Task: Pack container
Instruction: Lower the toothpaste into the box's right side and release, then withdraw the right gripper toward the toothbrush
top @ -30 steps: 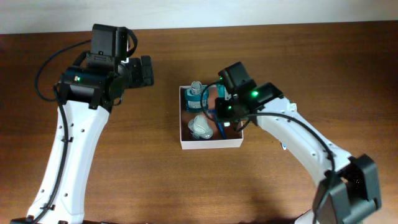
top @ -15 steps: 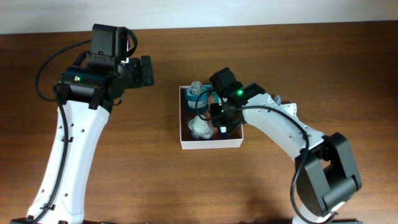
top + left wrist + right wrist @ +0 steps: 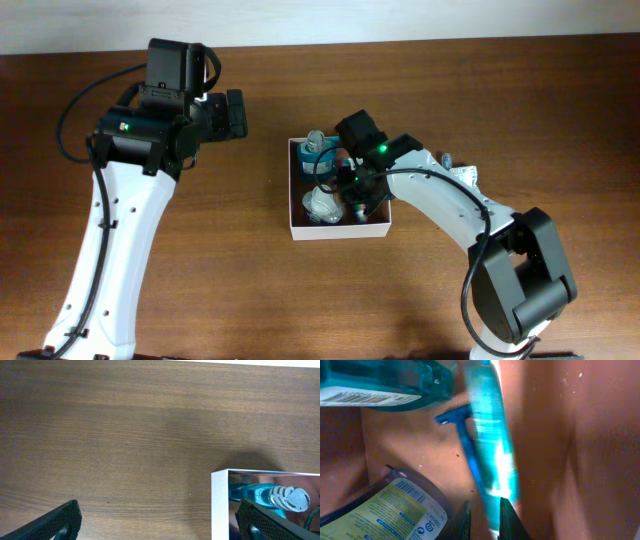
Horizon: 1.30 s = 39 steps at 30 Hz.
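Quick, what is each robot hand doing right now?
Left gripper: open, holding nothing.
Right gripper: jaws just starting to open, releasing a slim teal item inside the container.

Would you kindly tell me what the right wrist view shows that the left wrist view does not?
Only right wrist: a blue razor, a blurred long teal item and a bottle with a yellow-green label. Only left wrist: bare table, the white outer wall of the container, and the left gripper, wide open. Both: apparently the same teal bottle, lying in the container's pinkish inside.
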Tool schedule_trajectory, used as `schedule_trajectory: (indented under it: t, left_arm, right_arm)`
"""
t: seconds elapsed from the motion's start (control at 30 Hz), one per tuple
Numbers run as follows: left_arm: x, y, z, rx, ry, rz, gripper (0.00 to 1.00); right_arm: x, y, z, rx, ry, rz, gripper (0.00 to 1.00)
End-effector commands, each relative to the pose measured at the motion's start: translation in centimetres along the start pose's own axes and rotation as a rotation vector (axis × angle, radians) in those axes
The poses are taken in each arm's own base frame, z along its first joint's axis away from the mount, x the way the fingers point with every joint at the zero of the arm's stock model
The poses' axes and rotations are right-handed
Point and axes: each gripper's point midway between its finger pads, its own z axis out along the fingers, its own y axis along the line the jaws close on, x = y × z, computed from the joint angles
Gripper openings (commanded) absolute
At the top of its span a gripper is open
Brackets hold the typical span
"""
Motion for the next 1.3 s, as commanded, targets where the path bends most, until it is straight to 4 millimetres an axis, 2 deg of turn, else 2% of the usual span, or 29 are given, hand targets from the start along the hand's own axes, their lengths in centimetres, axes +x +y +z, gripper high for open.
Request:
schedule_trajectory:
  t: [0.0,0.13,0.23,0.4,0.47,0.6,0.7,0.73,0.9,1.07,1.27]
  left_arm:
    - [-0.6,0.3,-0.5,-0.011,-0.023,0.010,0.99]
    - [-0.6,0.3,-0.5,-0.011,-0.022,0.010,0.99]
    - [-0.6,0.3,-0.5,-0.011,-0.023,0.010,0.99]
    - [-0.6,0.3,-0.5,-0.011,-0.023,0.010,0.99]
    - [-0.6,0.3,-0.5,-0.011,-0.023,0.010,0.99]
    - [-0.6,0.3,-0.5,-0.011,-0.023,0.010,0.99]
    - [-0.6,0.3,-0.5,-0.011,-0.023,0.010,1.00]
    - [-0.6,0.3,-0.5,-0.011,-0.023,0.010,0.99]
    - [-0.6,0.3,-0.5,-0.011,-0.023,0.010,0.99]
    - [-0.6,0.3,-0.5,-0.011,-0.023,0.010,0.99]
    - [-0.6,0.3,-0.5,-0.011,-0.023,0.010,0.99]
  right_arm:
    - [-0.1,0.1,0.2,0.016,-0.009,-0.001,0.13]
    - [-0.5,0.2,0.1,0.010,-0.022,-0.004,0.18]
    - [-1.2,0.2,-1.0,0.002,-0.041,0.000,0.21]
    - [-2.8,0.0,-5.1,-0.011,-0.095,-0.010,0.27]
    - [-3.4,-0.2,-7.4,-0.011,-0.123,-0.023,0.28]
    - [-3.9,-2.2,-10.4,0.044,-0.166,0.006,0.29]
    - [-3.7,-4.3,-11.3,0.099,-0.169,0.040,0.30]
    - [-3.6,-5.1,-11.3,0.114,-0.158,0.055,0.34]
    - [-2.4,-9.4,-10.9,0.203,-0.098,0.129,0.37]
    - [0.0,-13.5,-8.1,0.250,-0.013,0.200,0.38]
    - [2.3,-16.8,-4.7,0.271,0.028,0.262,0.50]
